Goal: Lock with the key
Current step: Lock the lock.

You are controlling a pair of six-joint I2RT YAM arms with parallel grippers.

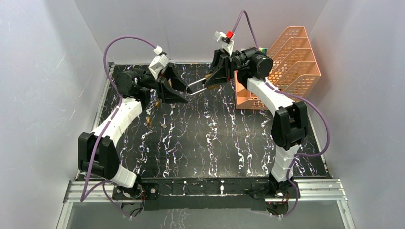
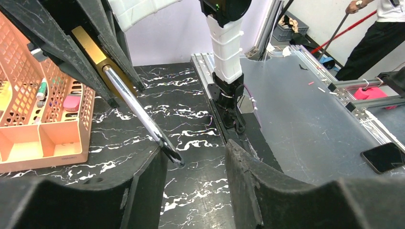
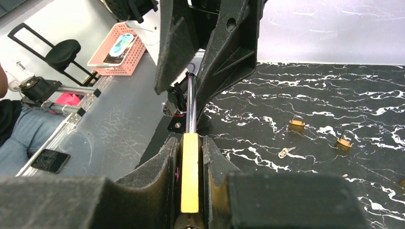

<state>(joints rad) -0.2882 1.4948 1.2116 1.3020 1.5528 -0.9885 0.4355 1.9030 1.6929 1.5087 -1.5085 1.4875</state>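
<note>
Lying loose, key (image 3: 285,152): on the desk (image 1: 200,143) beside two small locks (image 3: 297,124), below the raised arms; neither end effector has it, so no locking turn is possible yet.
Left end effector (image 2: 196,152): released, jaws wide apart, raised above the desk with the shackle tip just inside its left finger (image 2: 148,181).
Shackle (image 2: 138,109): long steel bar pointing from the padlock towards the left end effector; it looks in line with the body rather than swung out.
Risk at the shackle: a close or push that is off its axis would probably lever it sideways instead of seating it.
Padlock (image 3: 189,176): brass body, held in the air over the desk's far side.
Right end effector (image 3: 191,143): clenched on the padlock's flat sides.
Risk at the grip: smooth brass may twist or slide between the pads under a sideways load, dropping the padlock.
Risk between arms: the two end effectors are very near; a small overshoot could knock them together.
</note>
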